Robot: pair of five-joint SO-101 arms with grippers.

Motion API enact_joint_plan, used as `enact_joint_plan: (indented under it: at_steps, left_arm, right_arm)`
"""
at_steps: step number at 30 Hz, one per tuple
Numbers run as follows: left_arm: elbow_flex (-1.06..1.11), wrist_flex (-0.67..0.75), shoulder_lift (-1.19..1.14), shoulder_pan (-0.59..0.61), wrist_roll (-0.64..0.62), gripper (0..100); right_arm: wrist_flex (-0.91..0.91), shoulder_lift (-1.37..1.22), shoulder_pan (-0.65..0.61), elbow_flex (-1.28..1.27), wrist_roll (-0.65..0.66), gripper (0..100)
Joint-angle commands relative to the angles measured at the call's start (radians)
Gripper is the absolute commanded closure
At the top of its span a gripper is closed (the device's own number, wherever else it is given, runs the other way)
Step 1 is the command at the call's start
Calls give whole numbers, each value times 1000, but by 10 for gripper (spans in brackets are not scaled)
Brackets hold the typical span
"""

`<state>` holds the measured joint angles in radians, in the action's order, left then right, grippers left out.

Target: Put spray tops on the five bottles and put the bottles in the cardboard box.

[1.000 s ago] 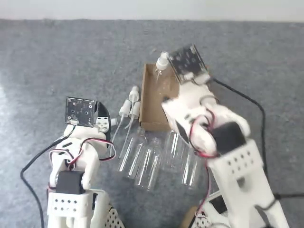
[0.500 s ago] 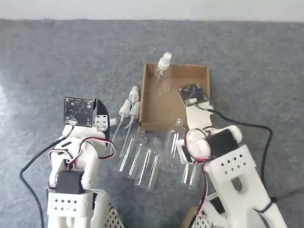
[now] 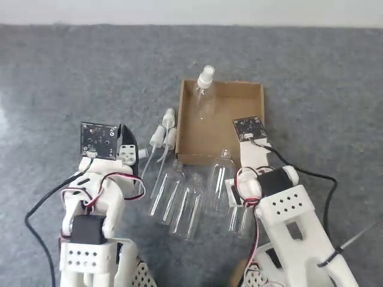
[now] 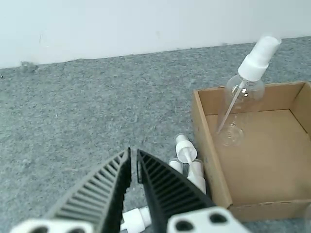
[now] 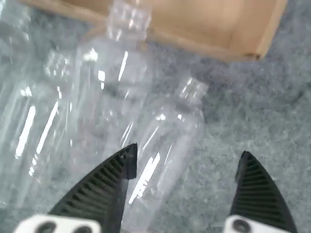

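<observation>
A clear bottle with a white spray top (image 3: 204, 92) (image 4: 240, 97) stands upright in the far left corner of the cardboard box (image 3: 239, 113) (image 4: 257, 165). Several uncapped clear bottles (image 3: 185, 200) lie side by side on the carpet in front of the box, necks toward it. Several loose spray tops (image 3: 164, 134) (image 4: 187, 155) lie left of the box. My right gripper (image 5: 187, 158) hangs open above the rightmost lying bottle (image 5: 165, 141) (image 3: 238, 218), a finger on each side of it. My left gripper (image 4: 133, 158) is shut and holds nothing, near the spray tops.
Grey carpet covers the whole surface, and a white wall runs along the far side. The left arm (image 3: 96, 191) stands at the near left, the right arm (image 3: 275, 203) at the near right. A black cable (image 3: 326, 179) loops beside the right arm.
The right arm has drawn back from the box, leaving the capped bottle standing inside, and has come down over the lying bottles. The left arm has stayed still.
</observation>
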<state>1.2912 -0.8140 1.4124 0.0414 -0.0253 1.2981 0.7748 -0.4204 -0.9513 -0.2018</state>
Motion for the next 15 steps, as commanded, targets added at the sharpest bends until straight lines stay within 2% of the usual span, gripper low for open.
enact_joint_plan:
  at_steps: [1,10,15]
  left_arm:
    - [-13,31,-6,2,-11,989]
    - [-13,29,-6,2,-12,989]
    - [-13,31,-6,3,-12,989]
  right_arm:
    - [-31,-56,-12,29,-38,710]
    - [-122,-306,4,38,-40,713]
    - [-122,-328,143,38,-32,715]
